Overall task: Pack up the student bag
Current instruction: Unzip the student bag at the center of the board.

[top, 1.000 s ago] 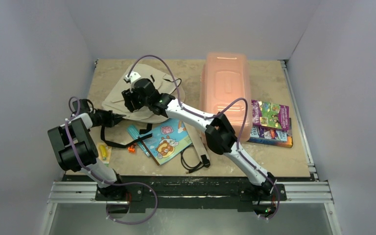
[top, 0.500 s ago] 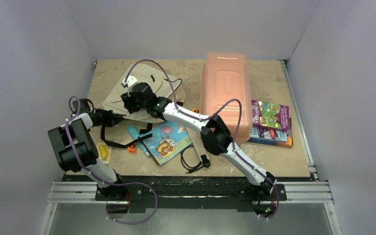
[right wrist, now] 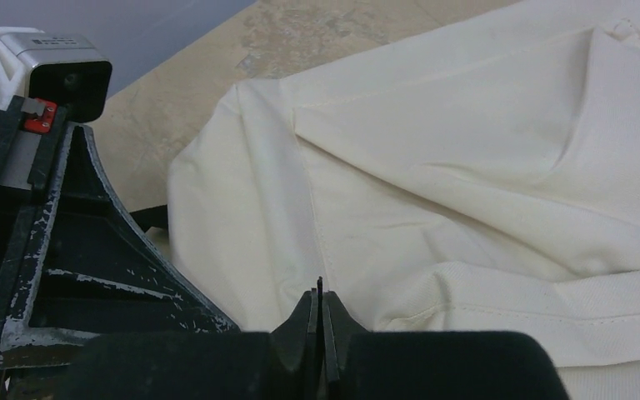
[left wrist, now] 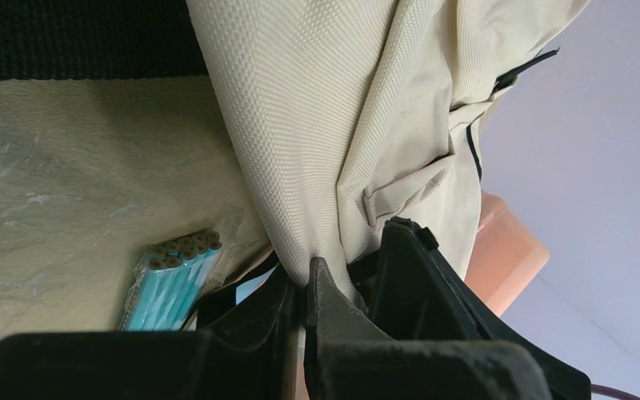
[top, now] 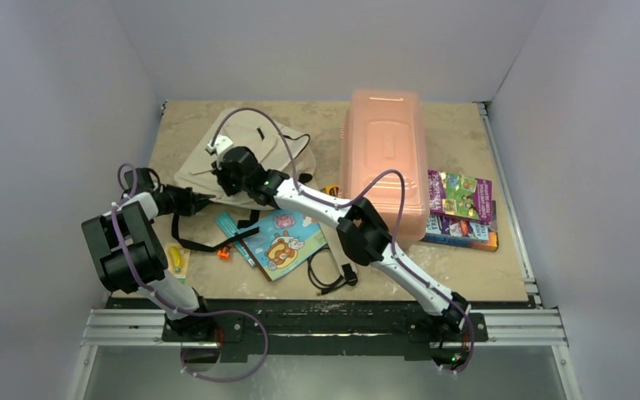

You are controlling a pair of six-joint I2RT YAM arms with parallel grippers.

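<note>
The student bag (top: 208, 158), cream fabric with black straps, lies slumped at the back left of the table. My left gripper (top: 202, 198) is at its near edge and shut on a fold of the bag's fabric (left wrist: 317, 125); the pinch shows at my fingertips (left wrist: 308, 271). My right gripper (top: 219, 179) reaches across from the right and sits low over the bag (right wrist: 467, 167). Its jaws (right wrist: 320, 287) are together with a thin black sliver between the pads, seemingly a zipper pull. The bag's opening is not visible.
A translucent pink box (top: 383, 158) stands at the back centre, with stacked books (top: 460, 208) to its right. In front of the bag lie a picture book (top: 287, 242), a pack of teal pencils (top: 235, 233), a black cable (top: 329, 271), a black strap (top: 196, 242) and small yellow and orange items (top: 176, 258).
My right gripper has moved down over the bag and closed its jaws from wide open to together. The left arm has kept its hold and place.
</note>
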